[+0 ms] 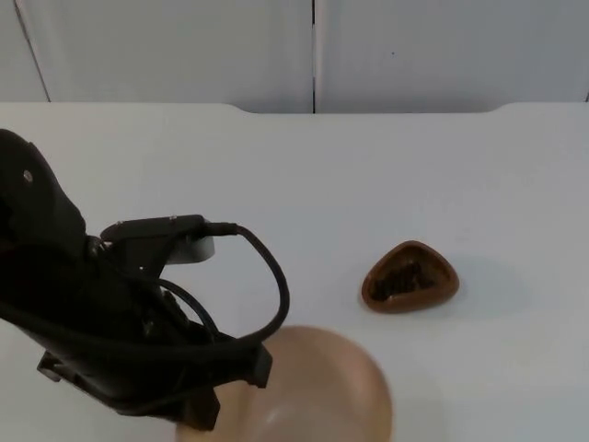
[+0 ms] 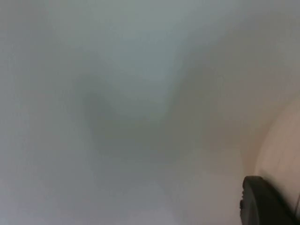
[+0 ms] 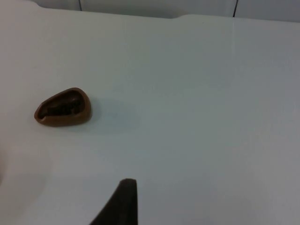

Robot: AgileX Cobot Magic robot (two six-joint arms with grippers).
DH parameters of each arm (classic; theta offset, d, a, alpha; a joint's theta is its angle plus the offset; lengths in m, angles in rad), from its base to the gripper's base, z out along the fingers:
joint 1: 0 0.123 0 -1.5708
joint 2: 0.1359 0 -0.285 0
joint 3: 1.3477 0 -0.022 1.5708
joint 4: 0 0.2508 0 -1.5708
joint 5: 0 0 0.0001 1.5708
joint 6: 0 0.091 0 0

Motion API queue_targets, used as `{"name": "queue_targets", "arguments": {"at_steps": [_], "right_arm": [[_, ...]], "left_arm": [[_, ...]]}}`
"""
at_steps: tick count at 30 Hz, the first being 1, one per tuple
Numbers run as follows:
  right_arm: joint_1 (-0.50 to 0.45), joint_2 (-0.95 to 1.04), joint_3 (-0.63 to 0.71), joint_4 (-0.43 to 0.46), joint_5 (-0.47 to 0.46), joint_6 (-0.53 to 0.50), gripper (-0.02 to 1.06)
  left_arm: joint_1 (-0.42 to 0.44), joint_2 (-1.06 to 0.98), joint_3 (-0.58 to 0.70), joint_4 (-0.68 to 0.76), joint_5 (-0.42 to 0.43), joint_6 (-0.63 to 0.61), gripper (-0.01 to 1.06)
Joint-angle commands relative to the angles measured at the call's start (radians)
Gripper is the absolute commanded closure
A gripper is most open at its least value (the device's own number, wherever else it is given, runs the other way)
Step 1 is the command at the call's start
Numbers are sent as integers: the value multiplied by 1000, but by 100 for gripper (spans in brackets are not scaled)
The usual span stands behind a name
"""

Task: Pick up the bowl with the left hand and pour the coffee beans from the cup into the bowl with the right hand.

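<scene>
White table top (image 1: pixel 386 175) before me, evenly lit, spanning most of the frame; along the upper edge, the grey partition wall (image 1: pixel 184 51) with a dark vertical seam (image 1: pixel 314 55) at centre.

Even, soft overhead light, no glare.
Left wrist view badly blurred, bowl (image 2: pixel 281 145) a pale smear; faint shadow right of cup (image 1: pixel 409 276) on table (image 1: pixel 386 175).

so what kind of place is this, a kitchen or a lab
Most likely a lab or test bench, not a kitchen: a bare white table ending at a grey partition wall, a black robot arm over a tan bowl, and a brown cup of coffee beans set out alone.
</scene>
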Motion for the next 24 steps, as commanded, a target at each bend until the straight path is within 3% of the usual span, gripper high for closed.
{"name": "queue_targets", "arguments": {"at_steps": [1, 5, 10, 14, 24], "right_arm": [[-4, -4, 0, -7, -7, -9, -1], [-4, -4, 0, -7, -7, -9, -1], [-4, -4, 0, -7, -7, -9, -1], [-4, -4, 0, -7, -7, -9, -1], [-4, -4, 0, -7, -7, -9, -1]], "left_arm": [[-8, -3, 3, -13, 6, 2, 105], [-8, -3, 1, -11, 6, 0, 105], [-5, -3, -60, 14, 65, 0, 105], [41, -3, -153, 42, 185, -2, 105], [51, -4, -205, 216, 218, -122, 105]]}}
